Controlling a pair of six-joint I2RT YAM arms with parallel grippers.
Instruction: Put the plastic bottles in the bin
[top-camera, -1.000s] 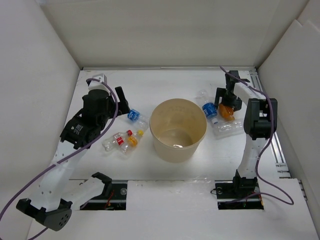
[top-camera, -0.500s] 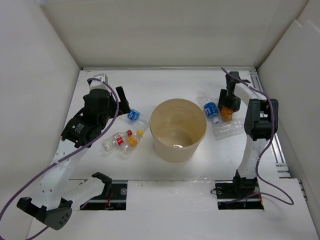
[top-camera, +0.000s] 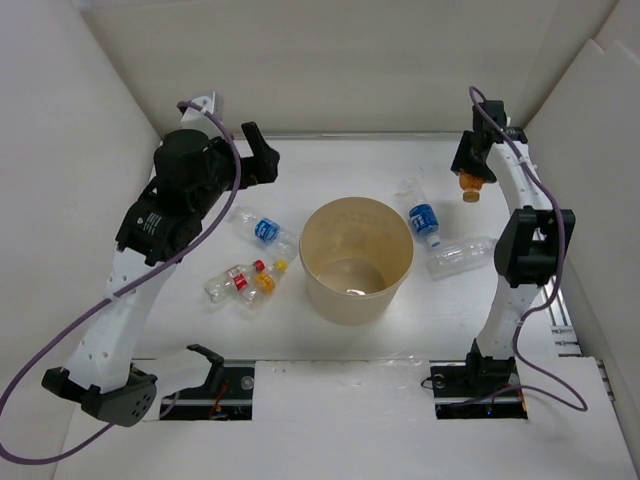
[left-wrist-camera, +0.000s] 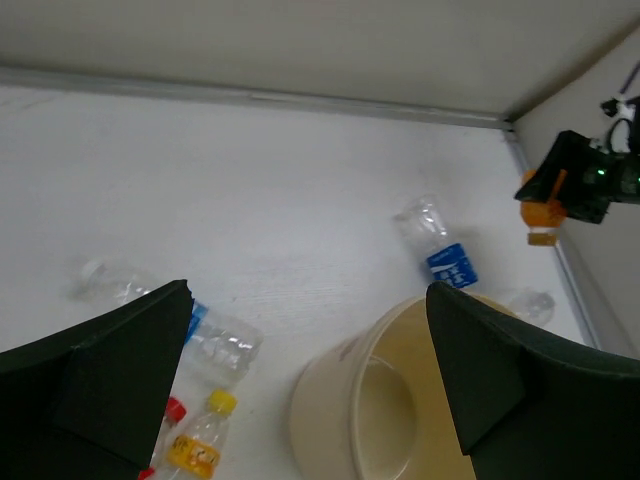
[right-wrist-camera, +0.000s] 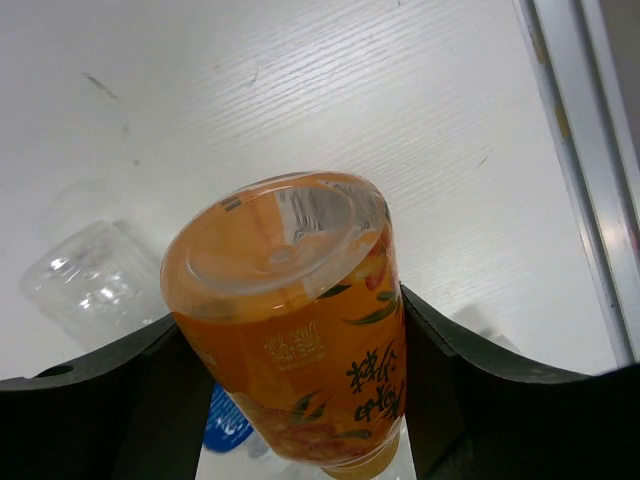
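The orange-labelled plastic bottle (right-wrist-camera: 300, 330) sits bottom-up between the fingers of my right gripper (right-wrist-camera: 300, 385), which is shut on it. In the top view this gripper (top-camera: 470, 168) hangs high at the back right, with the orange bottle (top-camera: 469, 186) below it. The tan bin (top-camera: 350, 300) stands mid-table. Right of it lie a blue-labelled bottle (top-camera: 422, 218) and a clear unlabelled bottle (top-camera: 460, 255). Left of it lie another blue-labelled bottle (top-camera: 265, 230), a red-capped bottle (top-camera: 232, 280) and a yellow-capped bottle (top-camera: 265, 280). My left gripper (top-camera: 262, 152) is raised above the back left, open and holding nothing.
White walls close in the table on three sides. A metal rail (top-camera: 545, 290) runs along the right edge. The left wrist view looks down on the bin (left-wrist-camera: 330, 400) and the bottles beside it.
My right gripper has shut on the orange bottle and lifted it off the table toward the back. The left arm has risen and swung back, away from the left-side bottles.
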